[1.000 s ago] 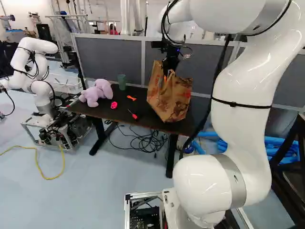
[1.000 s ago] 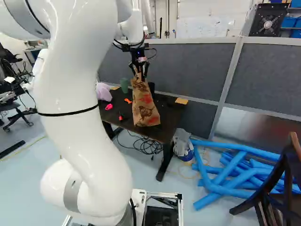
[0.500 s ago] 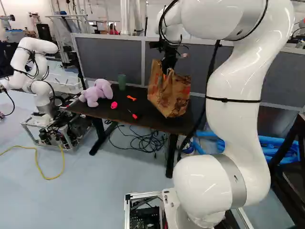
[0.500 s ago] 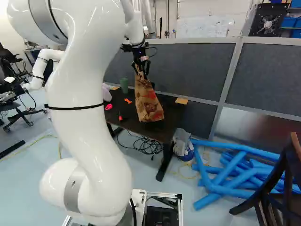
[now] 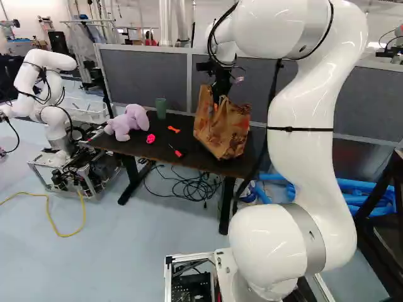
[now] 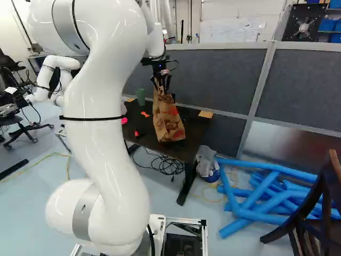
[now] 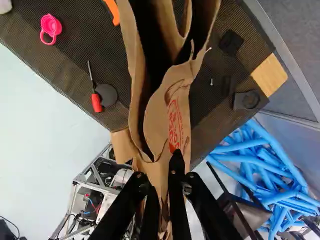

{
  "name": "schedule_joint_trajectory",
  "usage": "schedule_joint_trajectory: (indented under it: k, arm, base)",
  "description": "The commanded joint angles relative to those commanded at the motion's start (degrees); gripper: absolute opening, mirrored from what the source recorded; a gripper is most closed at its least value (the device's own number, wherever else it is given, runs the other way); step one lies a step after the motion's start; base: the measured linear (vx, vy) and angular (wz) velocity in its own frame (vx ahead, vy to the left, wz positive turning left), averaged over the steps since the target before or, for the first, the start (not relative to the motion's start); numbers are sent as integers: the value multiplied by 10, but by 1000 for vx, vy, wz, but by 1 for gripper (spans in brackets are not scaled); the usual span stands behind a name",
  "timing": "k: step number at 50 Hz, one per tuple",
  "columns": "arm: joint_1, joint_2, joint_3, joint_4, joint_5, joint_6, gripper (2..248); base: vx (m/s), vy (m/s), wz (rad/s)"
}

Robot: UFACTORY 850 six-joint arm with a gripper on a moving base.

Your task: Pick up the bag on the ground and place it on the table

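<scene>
White arm (image 5: 302,151) curving up and forward, end effector (image 6: 162,88) pointing down, fingers (image 7: 176,182) drawn close together

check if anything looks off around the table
The bag hangs aslant from the gripper, its rim crumpled. Black cables lie tangled on the floor under the table, and blue tubes are heaped untidily beside it. I see no spill.

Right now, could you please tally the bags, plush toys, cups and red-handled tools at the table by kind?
Paper bag: 1
Plush toy: 1
Green cup: 1
Red-handled tool: 1
Total: 4
</scene>
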Motion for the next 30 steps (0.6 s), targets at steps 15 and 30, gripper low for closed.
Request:
schedule_joint_trajectory:
  k: [15,30]
  arm:
    - [0,-22,-1,-6,3,0,21]
    - [0,-45,-4,-13,6,0,21]
  base:
    - [0,0,0]
    - [0,0,0]
